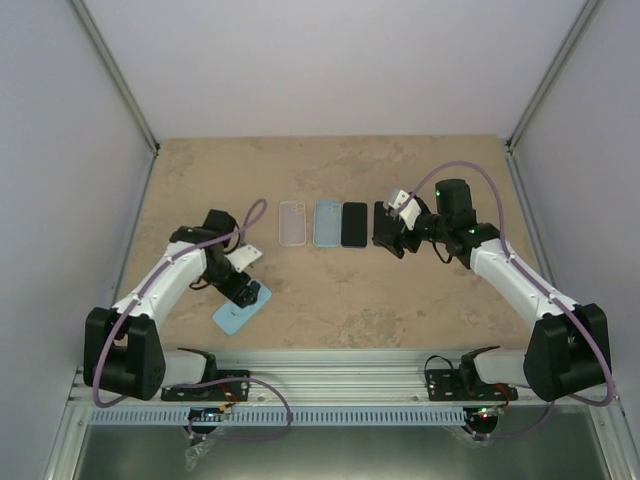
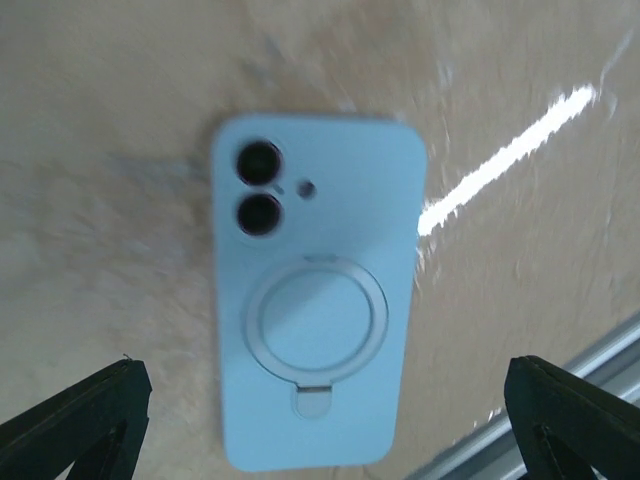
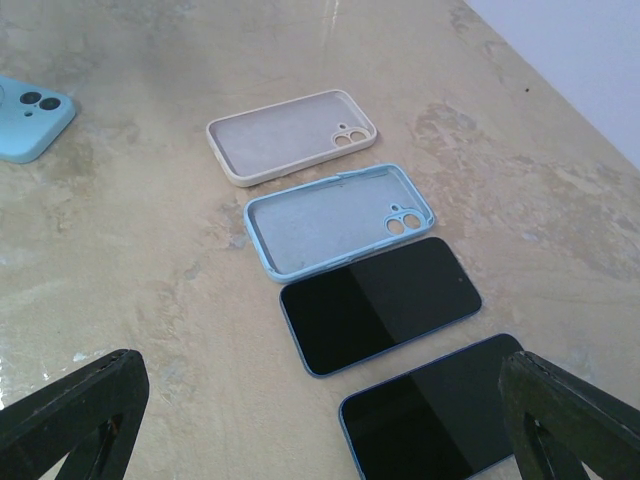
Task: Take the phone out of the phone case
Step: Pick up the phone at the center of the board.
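The light blue phone case [image 2: 315, 300] lies back up on the table, its ring stand folded flat. Of the phone inside it, only the two camera lenses [image 2: 260, 188] show. My left gripper [image 2: 322, 405] hangs open just above the case's lower end, one fingertip to each side and neither touching it. From above, the case [image 1: 236, 316] lies near the front left with the left gripper [image 1: 243, 290] over it. My right gripper [image 1: 388, 238] is open over a bare black phone [image 3: 440, 420] and holds nothing.
A row lies mid-table: an empty whitish case [image 3: 290, 135], an empty blue case [image 3: 335, 220] and a second bare phone [image 3: 380, 305]. The aluminium rail [image 2: 570, 375] runs along the table's near edge, close to the cased phone. Walls close in both sides.
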